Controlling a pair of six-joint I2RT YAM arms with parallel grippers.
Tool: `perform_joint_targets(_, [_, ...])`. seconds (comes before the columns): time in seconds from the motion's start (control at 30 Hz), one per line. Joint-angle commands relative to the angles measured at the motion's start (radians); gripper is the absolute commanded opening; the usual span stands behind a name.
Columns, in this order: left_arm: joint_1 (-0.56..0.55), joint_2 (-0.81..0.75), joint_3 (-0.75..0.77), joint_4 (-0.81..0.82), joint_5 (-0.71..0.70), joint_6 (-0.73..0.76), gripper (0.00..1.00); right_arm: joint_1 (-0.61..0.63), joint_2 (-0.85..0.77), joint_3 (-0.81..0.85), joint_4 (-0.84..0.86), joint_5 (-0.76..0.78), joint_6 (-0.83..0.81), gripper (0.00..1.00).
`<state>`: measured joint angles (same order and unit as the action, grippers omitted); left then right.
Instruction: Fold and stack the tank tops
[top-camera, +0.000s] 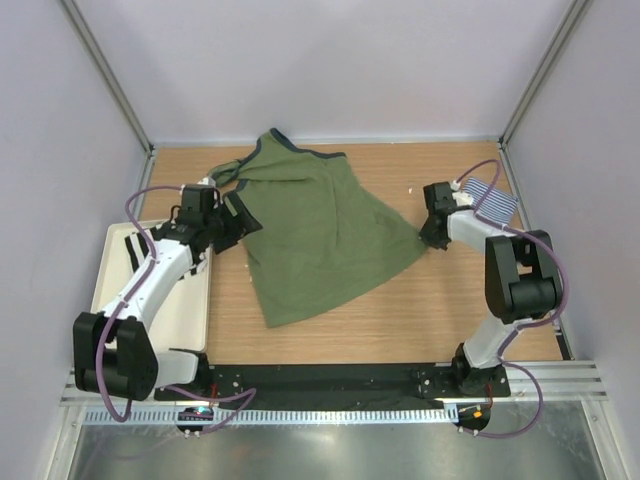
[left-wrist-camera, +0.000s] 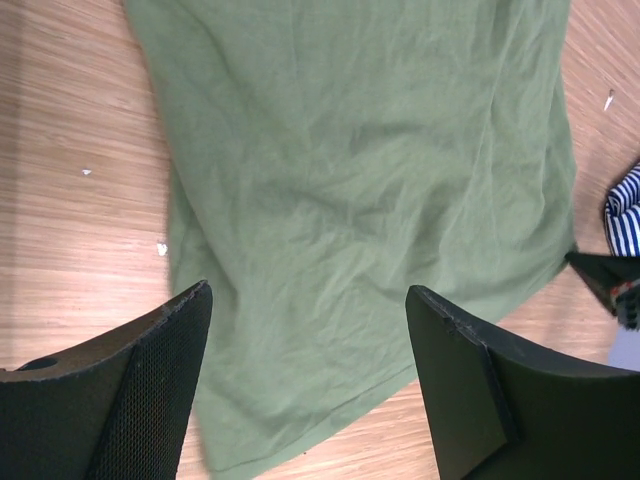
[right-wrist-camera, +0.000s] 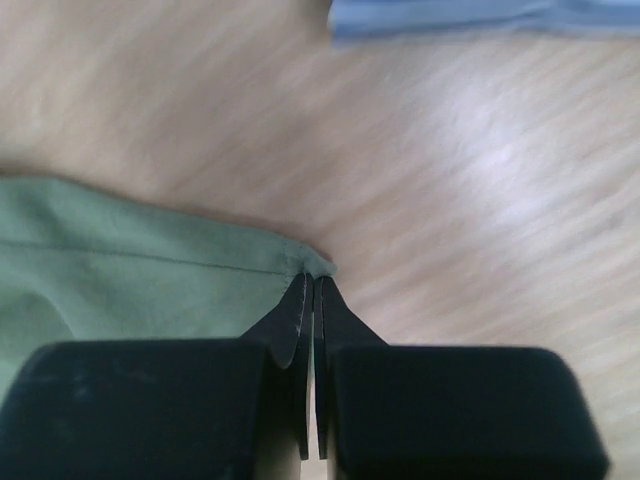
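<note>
1. My left pincer (left-wrist-camera: 306, 292): jaws wide apart, holding nothing, over the green tank top (top-camera: 320, 235) spread mid-counter (top-camera: 400, 320).
2. My right pincer (right-wrist-camera: 313, 290): closed, seemingly nipping that top's hem corner.
3. The striped tank top (top-camera: 497, 198): far right, beside my right arm.

The wooden table (top-camera: 400, 310) carries an olive tank top (top-camera: 320, 240), a striped tank top (top-camera: 497, 197) and a white tray (top-camera: 192, 305)

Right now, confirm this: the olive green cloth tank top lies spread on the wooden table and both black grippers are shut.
One error: the left gripper is open, jaws wide apart above the olive green tank top, as the left wrist view shows. Only the right gripper is shut, on the top's corner. The rest holds.
</note>
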<state>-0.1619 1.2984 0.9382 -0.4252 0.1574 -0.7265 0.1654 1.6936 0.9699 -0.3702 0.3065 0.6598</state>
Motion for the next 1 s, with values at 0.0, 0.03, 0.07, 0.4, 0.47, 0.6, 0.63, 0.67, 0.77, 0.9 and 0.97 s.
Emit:
perform_joint_targets(0.0, [-0.013,-0.037,-0.025,0.057,-0.030,0.010,0.79,-0.098,0.073,0.122,0.071,-0.022,0.043,0.01])
perform_joint_targets(0.03, [-0.014,-0.036,-0.036,0.063,-0.035,0.012,0.79,-0.128,0.137,0.226,0.065,-0.032,0.050,0.01])
perform_joint_targets(0.07, [-0.018,-0.034,-0.039,0.068,-0.038,0.013,0.79,-0.141,0.182,0.295,0.051,-0.032,0.060,0.01])
perform_joint_targets(0.4, [-0.021,0.054,-0.058,0.157,-0.087,0.015,0.78,-0.026,0.128,0.506,-0.081,-0.043,-0.075,0.62])
perform_joint_targets(0.47, [-0.018,0.116,-0.026,0.163,-0.101,0.015,0.77,0.018,0.056,0.422,-0.096,-0.124,-0.103,0.53])
perform_joint_targets(0.6, [-0.007,0.194,0.048,0.135,-0.111,0.030,0.77,0.144,-0.061,0.262,-0.128,-0.234,-0.179,0.47])
perform_joint_targets(0.63, [-0.008,0.202,0.053,0.137,-0.116,0.030,0.77,0.213,-0.087,0.189,-0.125,-0.230,-0.196,0.47])
perform_joint_targets(0.67, [-0.007,0.203,0.047,0.157,-0.114,0.024,0.77,0.244,-0.110,0.152,-0.122,-0.227,-0.203,0.47])
perform_joint_targets(0.77, [-0.007,0.193,-0.018,0.239,-0.096,0.013,0.77,0.380,-0.199,0.035,-0.102,-0.259,-0.216,0.47])
perform_joint_targets(0.9, [-0.007,0.188,-0.055,0.270,-0.107,0.022,0.77,0.551,-0.252,-0.014,-0.087,-0.250,-0.226,0.47])
perform_joint_targets(0.97, [-0.008,0.182,-0.053,0.269,-0.114,0.025,0.76,0.621,-0.239,-0.005,-0.095,-0.239,-0.218,0.48])
